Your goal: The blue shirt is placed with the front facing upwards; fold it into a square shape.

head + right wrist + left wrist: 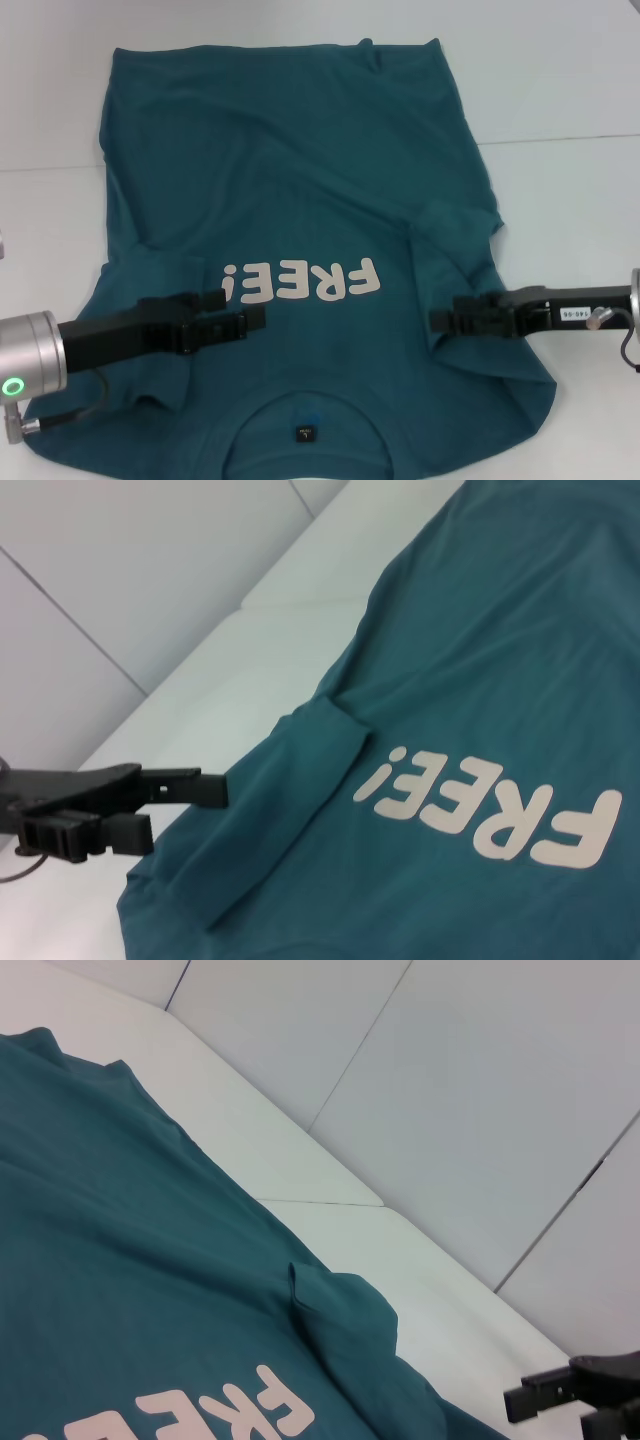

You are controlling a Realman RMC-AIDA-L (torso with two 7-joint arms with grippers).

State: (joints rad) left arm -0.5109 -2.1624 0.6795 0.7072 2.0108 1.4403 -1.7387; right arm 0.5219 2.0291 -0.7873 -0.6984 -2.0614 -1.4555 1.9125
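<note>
Our left gripper (pixel 245 318) hung spread just left of the "FREE!" lettering (pixel 300 283); the blue shirt (pixel 300 150) lay face-up on the table (pixel 560 90); our right gripper (pixel 445 320), fingers unclear, reached its right sleeve

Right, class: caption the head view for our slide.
Both grippers, left gripper and right gripper, hover over the blue shirt, both sleeves folded in.

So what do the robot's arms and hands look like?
Both arms end in black, boxy grippers with long straight fingers. The left gripper sits on a silver round wrist with a glowing green ring light and a thin dark cable below it. The right gripper has a black body with a small white label, a silver wrist and a thin cable too.
</note>
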